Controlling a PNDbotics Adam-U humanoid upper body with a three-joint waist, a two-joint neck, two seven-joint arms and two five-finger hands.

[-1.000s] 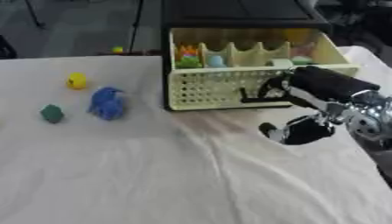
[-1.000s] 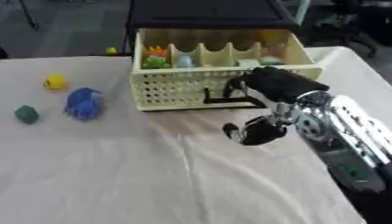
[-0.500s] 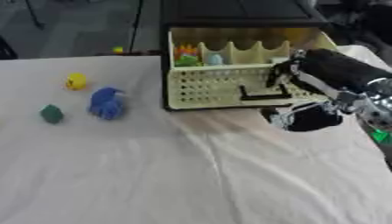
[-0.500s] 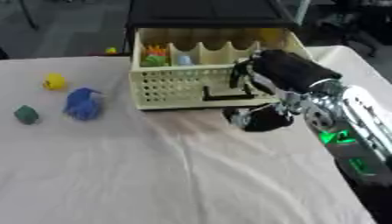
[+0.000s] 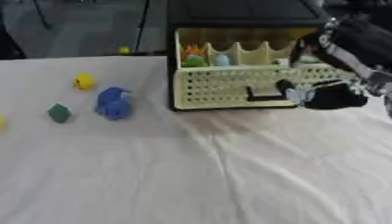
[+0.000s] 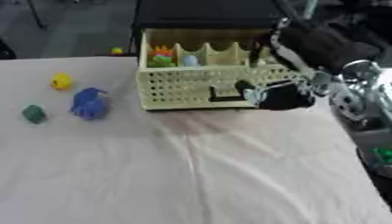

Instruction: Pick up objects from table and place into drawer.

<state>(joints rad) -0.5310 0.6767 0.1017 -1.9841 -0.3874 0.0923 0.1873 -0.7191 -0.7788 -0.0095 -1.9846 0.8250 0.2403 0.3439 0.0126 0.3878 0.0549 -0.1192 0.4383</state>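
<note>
The right hand (image 6: 285, 96) hangs at the drawer (image 5: 253, 85) front, right side; whether its fingers are clenched I cannot tell. On the desk (image 5: 191, 175), far left, lie a blue toy (image 5: 113, 103), two yellow pieces (image 5: 83, 81) and a green piece (image 5: 59, 113). They look small and light; the blue toy's middle likely suits a pinch.

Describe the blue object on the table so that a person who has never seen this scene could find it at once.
Start from the pale perforated drawer at the far middle of the white-clothed table and look to its left. Four small things lie there: a yellow one farthest back, a second yellow one farthest left, a dark green one beside it, and the blue toy nearest the drawer. It is the only blue one and the largest of the four.
</note>
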